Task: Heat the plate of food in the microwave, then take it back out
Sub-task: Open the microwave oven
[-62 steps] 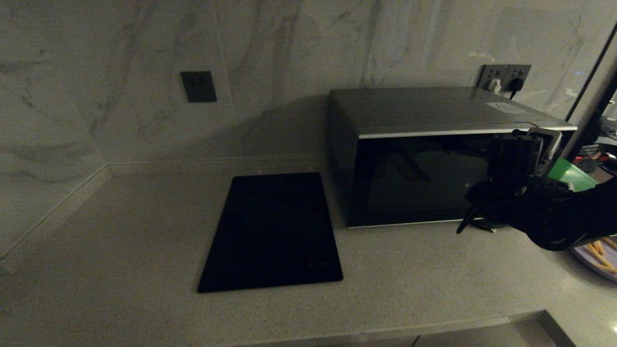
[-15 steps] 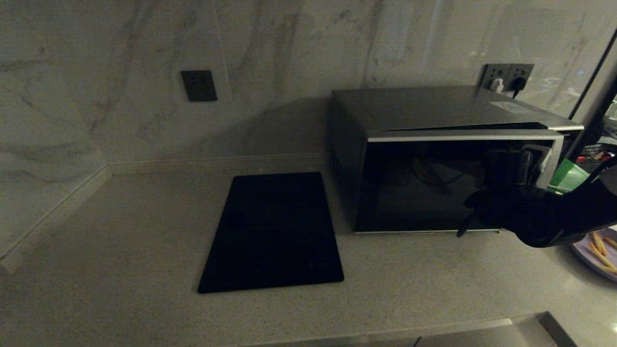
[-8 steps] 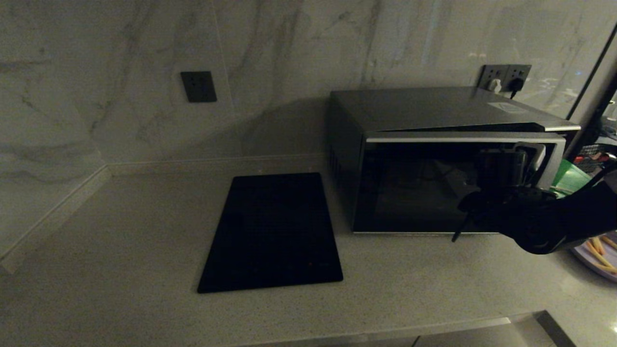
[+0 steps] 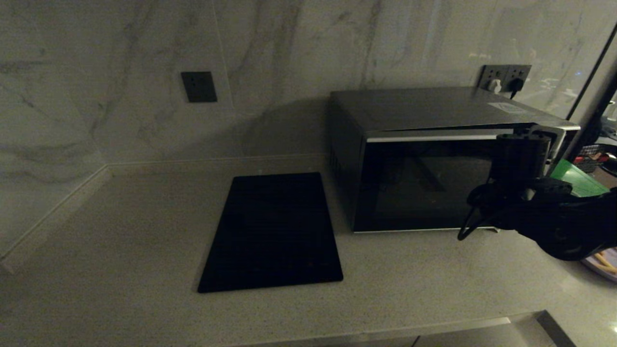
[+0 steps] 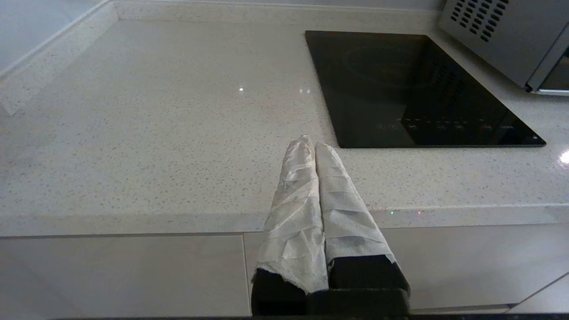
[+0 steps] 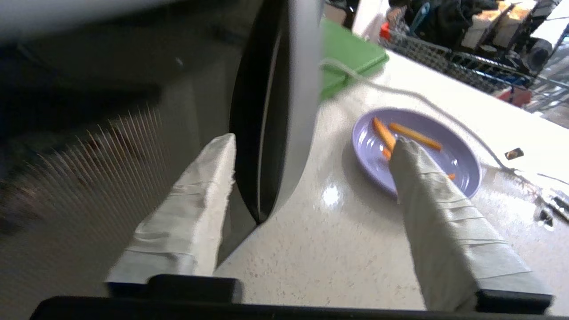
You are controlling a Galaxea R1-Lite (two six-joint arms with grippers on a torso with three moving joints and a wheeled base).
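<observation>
Head view: my right pincer hangs at the right-hand front corner of the microwave, whose dark glass door stands slightly ajar, its top edge a little forward of the silver-grey body. Seen from my right wrist, the two wrapped fingers are spread wide, one on the door's glass side and the other beyond its outer edge, so the curved silver edge of the door sits in the gap between them; the pincer holds nothing, and I cannot tell whether the near finger touches the glass.

The plate of food, pale lavender with a few orange sticks on it, rests on the counter to the right of the microwave, well outside it (in the head view only its rim peeks out from behind my dark forearm). A green board lies behind the plate, beside the microwave.

My left pincer is parked at the counter's front edge, its wrapped fingers pressed together on nothing, near the black cooktop panel that lies left of the microwave.
</observation>
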